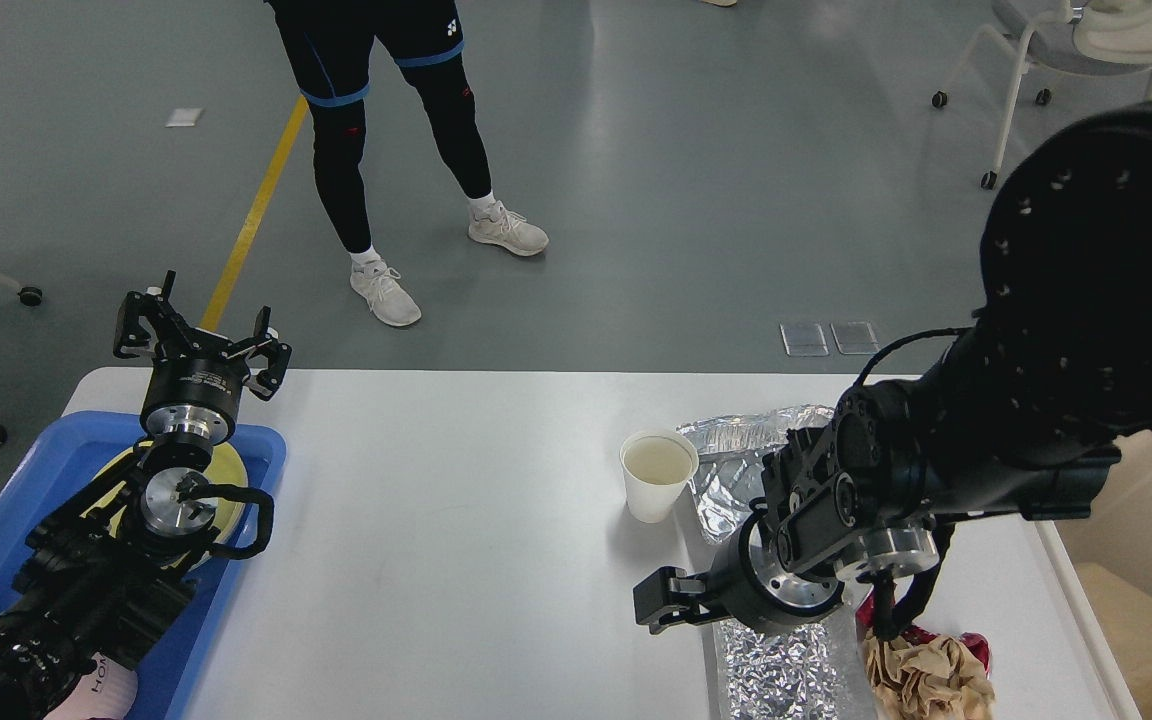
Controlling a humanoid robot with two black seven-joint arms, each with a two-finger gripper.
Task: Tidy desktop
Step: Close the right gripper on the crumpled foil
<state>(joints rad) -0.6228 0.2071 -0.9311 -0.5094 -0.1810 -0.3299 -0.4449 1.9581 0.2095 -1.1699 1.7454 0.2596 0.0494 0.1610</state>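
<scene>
- Much of the view's lower half is the desktop (pixel 456 520), white, spread beneath both my arms.
- Blue tray (pixel 246 480) sits at its left end; my left gripper (pixel 198 335) is above the tray's far edge, fingers spread wide, holding nothing.
- Right gripper (pixel 658 603) hangs well above the table near the near foil sheet's left edge, pointing down; seen dark and end-on, so I cannot tell its opening.
- Far foil sheet (pixel 736 440) lies beyond it, partly hidden by my arm.
- Paper cup (pixel 657 475) stands upright, away from me, just beyond the right gripper, beside the far foil.
- Crumpled wrapper (pixel 926 675) lies right of the near foil.
- Judgement: the right arm is much nearer all the litter.
</scene>
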